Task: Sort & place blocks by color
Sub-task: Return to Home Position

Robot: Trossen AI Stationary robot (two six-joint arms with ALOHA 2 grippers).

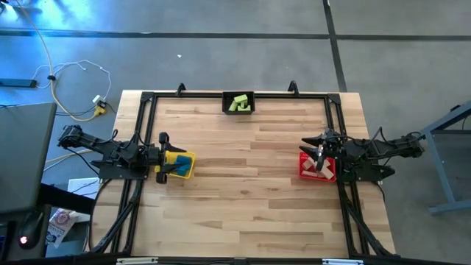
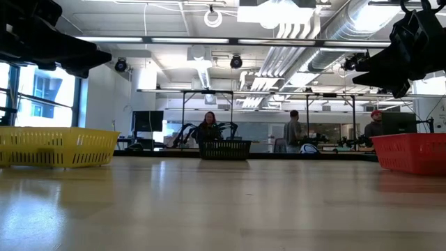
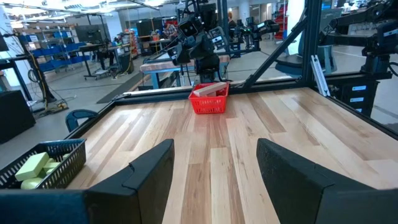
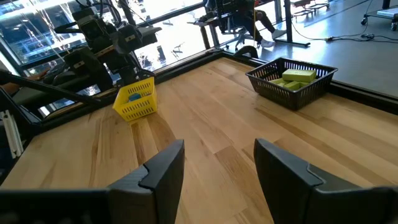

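Note:
Blue blocks (image 1: 179, 164) lie in the yellow bin (image 1: 182, 165) at the table's left edge. Lime green blocks (image 1: 240, 103) lie in the black bin (image 1: 238, 103) at the far edge's middle; they also show in the right wrist view (image 4: 297, 76). Plain wood blocks (image 1: 321, 171) lie in the red bin (image 1: 316, 167) at the right edge. My left gripper (image 3: 214, 168) stands open above the yellow bin, holding nothing. My right gripper (image 4: 219, 168) stands open above the red bin, with nothing between its fingers.
A black frame (image 1: 235, 96) runs along the table's far, left and right edges. The wooden table top (image 1: 243, 191) stretches between the three bins. In the low view, people show in the room behind the table.

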